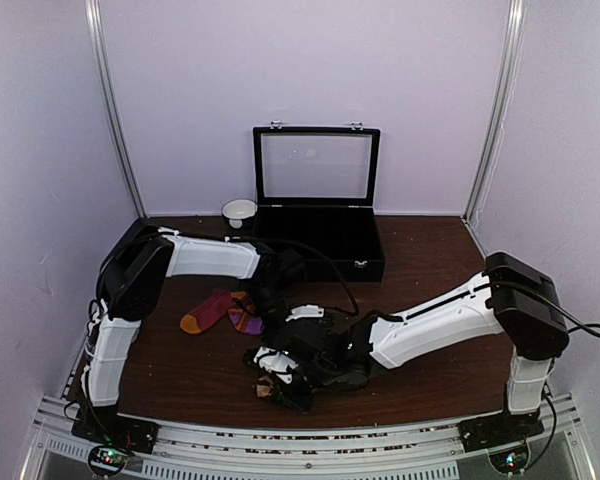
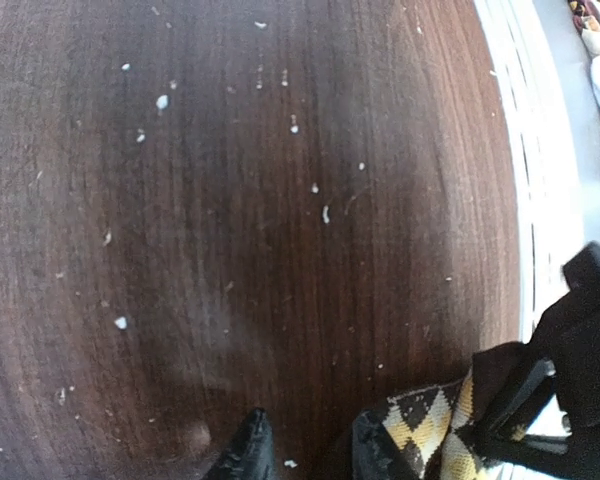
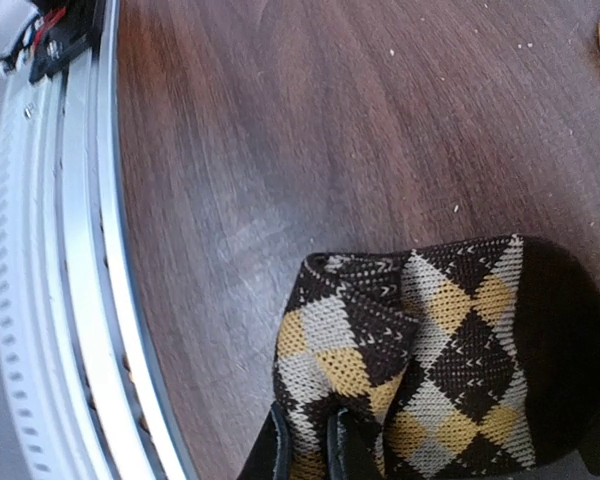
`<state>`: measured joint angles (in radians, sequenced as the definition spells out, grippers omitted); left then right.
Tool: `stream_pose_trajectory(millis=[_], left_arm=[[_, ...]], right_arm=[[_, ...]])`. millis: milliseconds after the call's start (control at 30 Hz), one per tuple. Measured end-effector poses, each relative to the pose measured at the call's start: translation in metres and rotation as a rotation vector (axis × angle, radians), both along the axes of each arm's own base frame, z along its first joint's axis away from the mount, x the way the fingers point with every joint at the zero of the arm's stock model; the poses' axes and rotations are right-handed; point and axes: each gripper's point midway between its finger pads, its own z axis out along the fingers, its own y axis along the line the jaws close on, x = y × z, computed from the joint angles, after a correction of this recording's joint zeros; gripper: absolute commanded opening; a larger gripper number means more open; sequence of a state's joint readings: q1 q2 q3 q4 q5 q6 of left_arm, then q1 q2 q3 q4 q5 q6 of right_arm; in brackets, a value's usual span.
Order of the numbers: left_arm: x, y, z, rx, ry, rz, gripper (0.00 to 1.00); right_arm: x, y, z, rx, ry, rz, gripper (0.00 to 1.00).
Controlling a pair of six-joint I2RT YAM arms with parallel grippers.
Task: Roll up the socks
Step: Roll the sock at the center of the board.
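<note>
Right tool (image 3: 315,450) is closed on the argyle sock (image 3: 430,370). A fold of the brown-and-tan fabric is pinched between the fingers, probably so the bundle is anchored while it is rolled. The sock is bunched and doubled over, not flat, at the near edge of the desk (image 1: 430,260), near the metal rail (image 3: 60,250). Left tool (image 2: 310,458) is seen with fingers apart, bare desk between them, nothing gripped. One finger is touching or just beside the same sock's edge; which cannot be told. It is judged to be placed there to take another part of the fabric. Roll is judged started, not finished. Magenta sock (image 1: 218,310) is laid out on the desk, to the left and farther back, apart from both tools. Black case (image 1: 318,215), lid up, and white bowl (image 1: 239,211) are set at the far side, well apart from the work.
</note>
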<state>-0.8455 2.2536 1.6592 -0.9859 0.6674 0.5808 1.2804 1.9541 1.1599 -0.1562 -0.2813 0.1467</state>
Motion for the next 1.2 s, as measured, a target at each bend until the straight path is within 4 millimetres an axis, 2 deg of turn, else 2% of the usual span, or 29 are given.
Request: stream_pose_trajectory(millis=[167,267,433,500,533,567,633,700,867,933,1033,1100,1200], left_arm=[[0.006,0.002,0.004,-0.006,-0.001,0.018,0.47],[0.026,0.008,0.019,-0.035,-0.047,0.067,0.51],[0.081,0.029,0.087,-0.163,-0.23,0.201,0.51],[0.093,0.035,0.116,-0.218,-0.295,0.228,0.5],[0.102,0.045,0.13,-0.24,-0.329,0.249,0.49],[0.103,0.049,0.136,-0.252,-0.347,0.247,0.47],[0.094,0.058,0.142,-0.267,-0.369,0.212,0.47],[0.076,0.065,0.134,-0.267,-0.35,0.154,0.46],[0.007,0.086,0.088,-0.188,-0.229,-0.002,0.43],[-0.027,0.087,0.075,-0.166,-0.196,-0.085,0.42],[-0.065,0.086,0.062,-0.141,-0.189,-0.186,0.39],[-0.083,0.083,0.055,-0.13,-0.206,-0.249,0.38],[-0.092,0.079,0.046,-0.119,-0.249,-0.3,0.38]], right_arm=[[0.001,0.0,-0.005,0.049,0.164,-0.063,0.0],[0.003,-0.001,-0.01,0.075,0.255,-0.094,0.0],[0.0,0.005,-0.011,0.139,0.409,-0.125,0.0],[0.001,0.005,-0.011,0.175,0.488,-0.145,0.0],[0.002,0.005,-0.011,0.191,0.517,-0.152,0.0],[0.002,0.004,-0.011,0.209,0.553,-0.161,0.0],[0.004,0.003,-0.01,0.245,0.617,-0.184,0.0],[0.007,0.002,-0.007,0.282,0.673,-0.201,0.0],[0.011,0.0,-0.006,0.315,0.763,-0.238,0.0],[0.012,0.0,-0.007,0.316,0.787,-0.252,0.0],[0.012,0.0,-0.007,0.316,0.815,-0.274,0.0],[0.012,0.0,-0.007,0.319,0.828,-0.285,0.0],[0.013,0.001,-0.007,0.324,0.846,-0.299,0.0]])
